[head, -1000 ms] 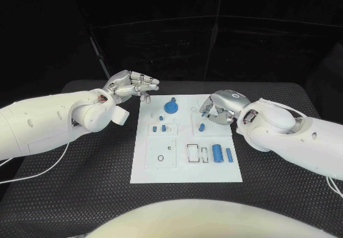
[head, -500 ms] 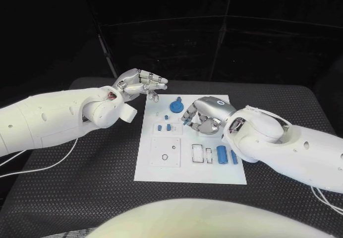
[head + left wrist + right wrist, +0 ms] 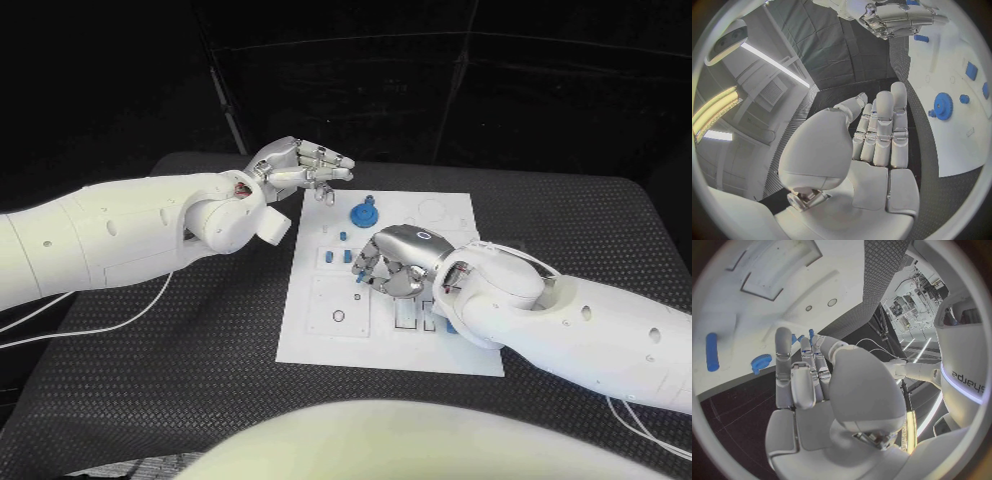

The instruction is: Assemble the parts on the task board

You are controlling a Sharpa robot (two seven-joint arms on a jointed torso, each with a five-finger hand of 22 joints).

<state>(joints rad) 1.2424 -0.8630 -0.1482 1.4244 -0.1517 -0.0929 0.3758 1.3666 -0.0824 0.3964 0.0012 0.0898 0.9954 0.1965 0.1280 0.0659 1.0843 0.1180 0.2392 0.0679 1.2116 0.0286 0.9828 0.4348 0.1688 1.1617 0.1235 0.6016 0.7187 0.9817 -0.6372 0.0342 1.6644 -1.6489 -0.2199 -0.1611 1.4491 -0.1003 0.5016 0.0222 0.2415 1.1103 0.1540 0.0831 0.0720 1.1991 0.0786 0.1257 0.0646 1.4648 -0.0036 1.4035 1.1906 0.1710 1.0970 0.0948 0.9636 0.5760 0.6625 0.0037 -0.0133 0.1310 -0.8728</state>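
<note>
Several blue parts [image 3: 340,257] in the head view still lie loose on the task board [image 3: 447,215], with a blue gear [image 3: 364,214] standing near its far edge; the right hand [image 3: 389,264] hovers over the board's middle, apparently pinching a small blue piece, while the left hand [image 3: 300,168] hangs curled past the far left corner. From the left wrist, that hand's fingers [image 3: 882,127] lie together, holding nothing, beside the gear [image 3: 944,105]. From the right wrist, a blue tip [image 3: 811,335] peeks between fingers above unfilled recesses, so most assembly likely remains.

Bench [image 3: 173,370]: black, matt, rough woven-looking texture. Task board [image 3: 325,345]: white, smooth, matt, plastic in appearance. Parts, such as the gear [image 3: 365,213]: blue, smooth plastic. Both arms: glossy white shells. Left hand [image 3: 299,170] and right hand [image 3: 392,262]: silver, metallic sheen.
</note>
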